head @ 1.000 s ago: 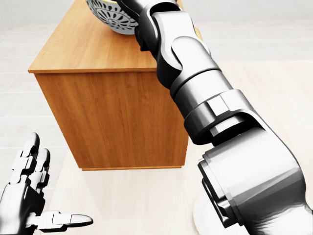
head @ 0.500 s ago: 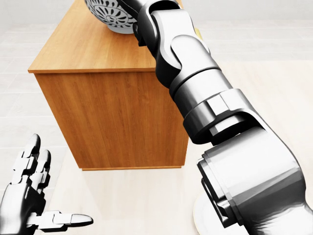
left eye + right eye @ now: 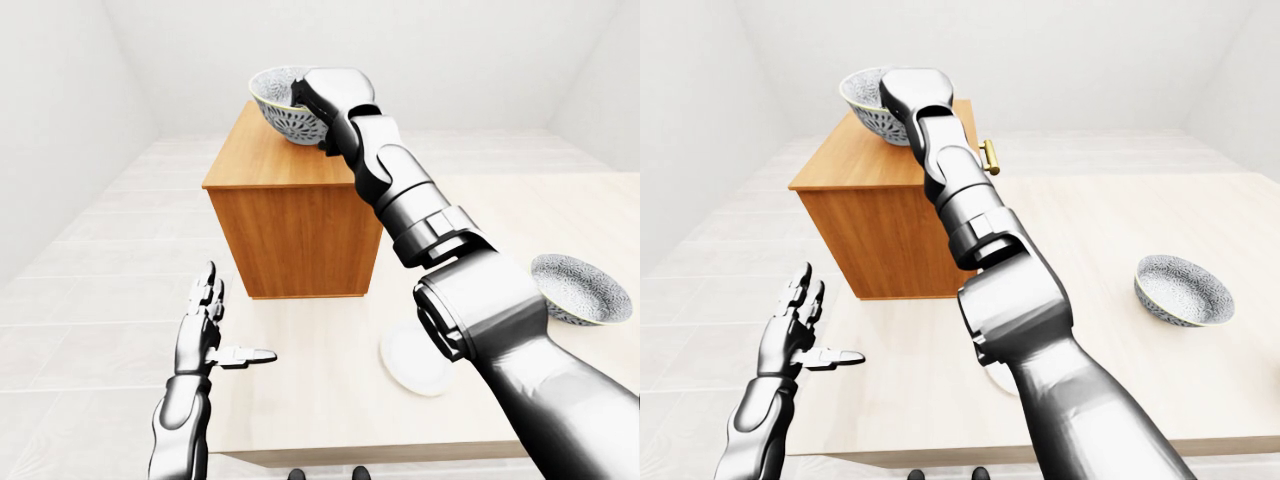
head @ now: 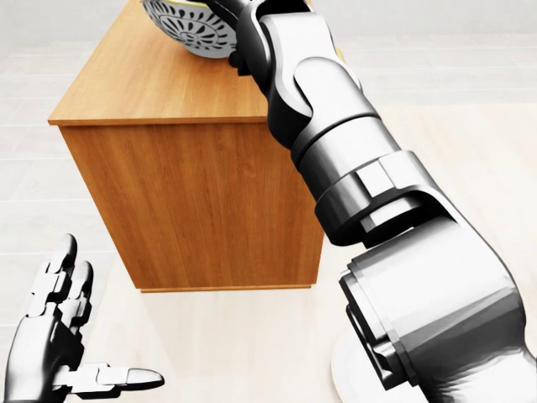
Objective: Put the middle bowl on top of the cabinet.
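Observation:
A grey-and-white patterned bowl (image 3: 279, 108) is at the far end of the wooden cabinet's top (image 3: 262, 160), tilted a little. My right hand (image 3: 316, 96) is shut on its right rim, and the wrist hides the fingers. I cannot tell whether the bowl touches the wood. In the head view the bowl (image 4: 183, 27) is cut off by the top edge. My left hand (image 3: 207, 322) is held open and empty at the lower left, well short of the cabinet's side panel (image 4: 193, 201).
A second patterned bowl (image 3: 1183, 288) sits on the light table (image 3: 300, 400) at the right. A white plate (image 3: 412, 360) lies half under my right forearm. A brass handle (image 3: 990, 157) juts from the cabinet's right side. Pale floor surrounds the table.
In the head view the bowl and my right hand have shifted slightly left over the cabinet top. My left hand has drifted a little right and down, still open.

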`<state>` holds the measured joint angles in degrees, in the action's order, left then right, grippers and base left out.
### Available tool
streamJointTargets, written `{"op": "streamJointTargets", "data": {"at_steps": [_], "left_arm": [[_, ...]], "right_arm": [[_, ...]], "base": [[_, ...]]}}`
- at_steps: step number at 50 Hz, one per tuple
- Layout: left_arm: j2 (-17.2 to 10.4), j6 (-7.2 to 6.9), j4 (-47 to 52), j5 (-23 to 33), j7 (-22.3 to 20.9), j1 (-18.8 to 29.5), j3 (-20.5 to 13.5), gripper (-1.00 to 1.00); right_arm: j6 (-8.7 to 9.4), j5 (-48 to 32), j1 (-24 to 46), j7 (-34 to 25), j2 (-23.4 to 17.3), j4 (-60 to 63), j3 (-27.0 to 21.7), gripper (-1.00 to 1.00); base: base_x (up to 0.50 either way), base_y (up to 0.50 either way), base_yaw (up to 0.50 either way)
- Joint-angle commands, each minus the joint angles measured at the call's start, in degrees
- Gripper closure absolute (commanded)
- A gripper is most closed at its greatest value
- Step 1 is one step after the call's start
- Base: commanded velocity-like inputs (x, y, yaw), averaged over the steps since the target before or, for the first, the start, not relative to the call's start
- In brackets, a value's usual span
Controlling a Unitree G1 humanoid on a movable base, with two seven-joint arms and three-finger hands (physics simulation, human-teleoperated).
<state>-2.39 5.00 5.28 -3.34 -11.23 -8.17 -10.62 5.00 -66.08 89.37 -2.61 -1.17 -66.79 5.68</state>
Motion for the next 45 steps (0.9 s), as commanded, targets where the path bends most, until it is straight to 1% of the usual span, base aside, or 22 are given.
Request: {"op": "streamJointTargets", "data": {"at_steps": [1, 6, 20, 32, 38, 40, 44, 45], "left_arm": [[-0.2, 0.0, -0.7, 0.1, 0.2, 0.3, 0.1, -1.0], [-0.2, 0.0, -0.2, 0.2, 0.2, 0.0, 0.2, -1.0], [-0.3, 0.0, -1.4, 0.2, 0.2, 0.5, 0.1, -1.0], [-0.3, 0.0, -1.5, 0.0, 0.1, 0.2, 0.1, -1.0], [-0.3, 0.0, -1.5, 0.1, 0.1, 0.1, 0.2, -1.0], [-0.3, 0.0, -1.6, 0.1, 0.1, 0.1, 0.2, -1.0], [-0.4, 0.0, -1.3, -0.2, 0.1, 0.2, 0.0, -1.0], [-0.4, 0.0, -1.1, -0.3, 0.0, 0.2, 0.0, -1.0]], "right_arm": [[0.0, 0.5, -0.6, 0.3, 0.1, -0.4, -0.7, 0.02], [0.0, 0.3, -0.7, 0.3, 0.1, -0.4, -0.5, 0.04], [0.0, 0.2, -1.0, 0.7, 0.3, -0.6, -0.5, -0.06], [0.0, 0.5, -0.7, 0.3, 0.4, -0.3, -0.8, -0.07], [0.0, 1.0, -0.1, 0.1, 0.4, 0.0, -1.0, -0.2], [0.0, 1.2, 0.2, 0.0, 0.4, 0.0, -1.1, -0.27], [0.0, 1.6, 0.4, 0.1, 0.5, -0.1, -1.3, -0.3], [0.0, 1.7, 0.4, 0.0, 0.5, -0.2, -1.3, -0.35]], "base": [[0.0, 0.0, 0.0], [0.0, 0.0, 0.0], [0.0, 0.0, 0.0], [0.0, 0.0, 0.0], [0.0, 0.0, 0.0], [0.0, 0.0, 0.0], [0.0, 0.0, 0.0], [0.0, 0.0, 0.0]]}}
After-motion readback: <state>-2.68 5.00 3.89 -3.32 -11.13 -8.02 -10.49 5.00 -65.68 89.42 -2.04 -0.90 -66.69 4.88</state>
